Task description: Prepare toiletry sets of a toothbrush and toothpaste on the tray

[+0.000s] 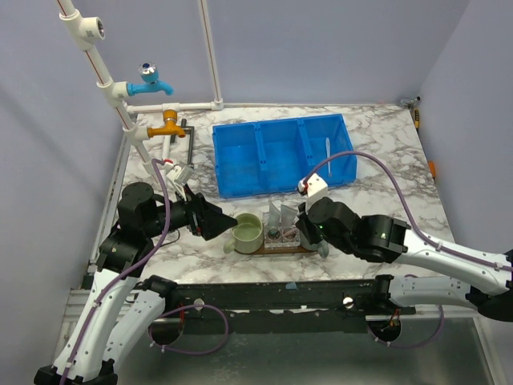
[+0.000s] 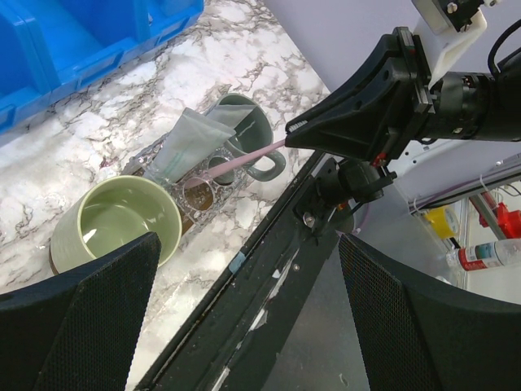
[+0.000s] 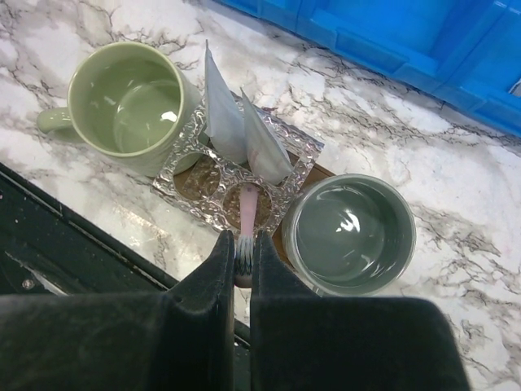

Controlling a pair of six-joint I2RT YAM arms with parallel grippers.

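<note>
The right fingers [image 3: 218, 281] pinch the pink toothbrush [image 3: 247, 213], its tip at the holder [image 3: 183, 159] on the tray [image 3: 323, 172]. The left fingers [image 2: 89, 309] hang spread. A tilted entry could snag the rim and topple the tubes [image 3: 224, 114].

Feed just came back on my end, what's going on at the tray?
The right gripper is shut on a pink toothbrush, its far end down at a hole of the clear holder on the tray. Two toothpaste tubes stand in that holder, between a light-green mug and a grey-green mug. The left gripper hovers open beside the light-green mug, holding nothing.
</note>
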